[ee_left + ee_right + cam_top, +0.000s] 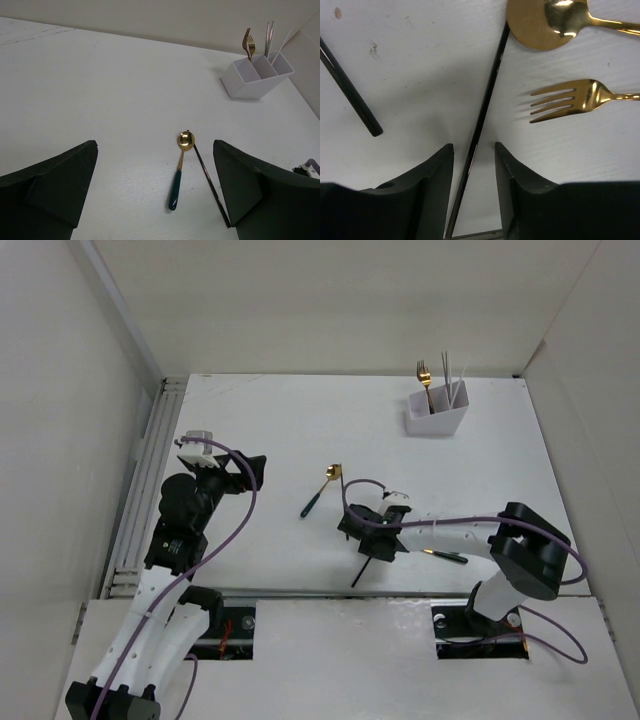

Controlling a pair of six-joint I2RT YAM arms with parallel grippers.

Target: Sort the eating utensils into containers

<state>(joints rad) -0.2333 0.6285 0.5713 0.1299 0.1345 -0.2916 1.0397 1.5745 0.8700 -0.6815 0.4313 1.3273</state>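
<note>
My right gripper (368,532) is low over the table, its jaws a little apart and straddling a thin dark chopstick (481,117) without touching it. In the right wrist view a gold spoon bowl (540,22), a gold fork (570,97) and a second dark chopstick (350,92) lie just ahead. A gold spoon with a dark green handle (320,492) lies mid-table; it also shows in the left wrist view (181,167). My left gripper (248,472) is open and empty, left of that spoon. The white holder (437,418) holds a gold fork and chopsticks.
A green-handled utensil (447,556) pokes out from under the right arm. White walls enclose the table on the left, back and right. The holder stands near the back right corner (255,75).
</note>
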